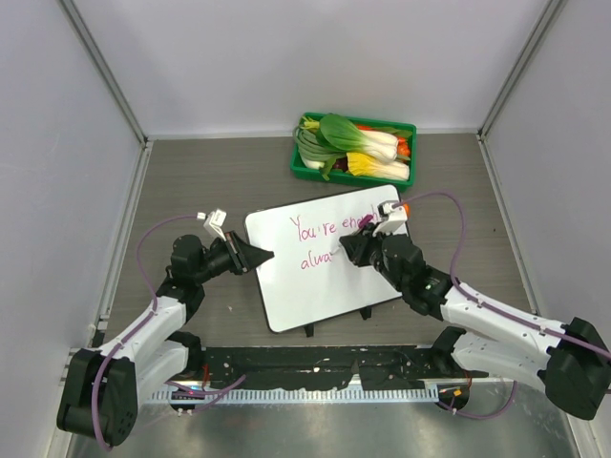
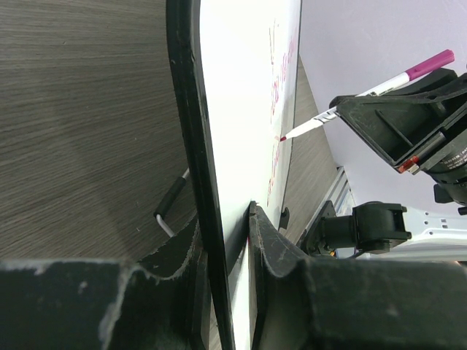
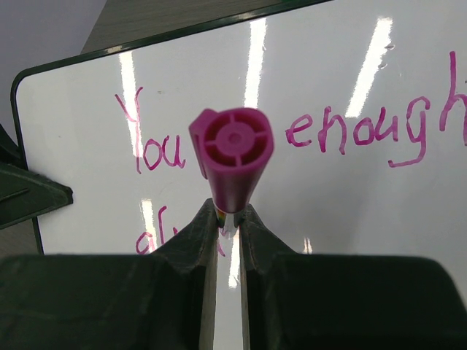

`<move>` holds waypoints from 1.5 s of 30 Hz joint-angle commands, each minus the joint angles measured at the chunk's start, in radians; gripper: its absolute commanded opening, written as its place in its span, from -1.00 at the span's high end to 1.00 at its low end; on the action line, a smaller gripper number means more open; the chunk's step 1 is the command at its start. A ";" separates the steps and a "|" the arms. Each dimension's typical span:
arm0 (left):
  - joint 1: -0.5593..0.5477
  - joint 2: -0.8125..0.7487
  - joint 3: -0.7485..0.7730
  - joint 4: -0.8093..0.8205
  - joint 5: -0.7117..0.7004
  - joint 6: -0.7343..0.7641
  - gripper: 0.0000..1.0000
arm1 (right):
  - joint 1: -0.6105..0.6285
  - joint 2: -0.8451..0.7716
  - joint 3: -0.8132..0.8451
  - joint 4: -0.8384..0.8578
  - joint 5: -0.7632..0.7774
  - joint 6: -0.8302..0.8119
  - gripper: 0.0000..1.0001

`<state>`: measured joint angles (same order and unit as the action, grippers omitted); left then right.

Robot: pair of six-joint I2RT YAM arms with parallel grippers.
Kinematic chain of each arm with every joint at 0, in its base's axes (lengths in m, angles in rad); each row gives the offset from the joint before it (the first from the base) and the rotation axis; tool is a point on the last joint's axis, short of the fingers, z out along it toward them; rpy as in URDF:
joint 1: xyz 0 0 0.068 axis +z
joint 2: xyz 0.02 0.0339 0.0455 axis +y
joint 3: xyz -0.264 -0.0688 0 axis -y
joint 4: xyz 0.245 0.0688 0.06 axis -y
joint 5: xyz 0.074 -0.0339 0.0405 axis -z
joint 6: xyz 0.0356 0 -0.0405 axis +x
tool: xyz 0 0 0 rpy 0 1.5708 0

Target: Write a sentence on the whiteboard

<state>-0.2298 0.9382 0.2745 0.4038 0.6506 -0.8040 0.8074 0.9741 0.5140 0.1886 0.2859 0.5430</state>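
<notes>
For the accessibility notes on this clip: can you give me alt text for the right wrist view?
The right gripper pinches a pink marker, seen end-on and pointed at the whiteboard. The pink handwritten sentence reads "You", a part hidden behind the marker, then "enough", with a second line just begun below.

Table (image 1: 200, 181): dark grey-brown wood grain, pale walls on left, right and far sides. Whiteboard (image 1: 315, 291) on it at centre, skewed, small black clips (image 1: 307, 330) along near edge. Green tray (image 1: 413, 143) at far edge, right of centre, holding leafy greens (image 1: 358, 138); just beyond whiteboard, not touching.
</notes>
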 commanded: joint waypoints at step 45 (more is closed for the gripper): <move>0.001 0.016 -0.014 -0.095 -0.131 0.189 1.00 | -0.024 -0.020 0.001 0.077 0.042 0.032 0.99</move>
<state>-0.2310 0.9382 0.2745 0.4065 0.6510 -0.8040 0.7898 0.9478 0.4885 0.2165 0.3340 0.5583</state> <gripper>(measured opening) 0.221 0.172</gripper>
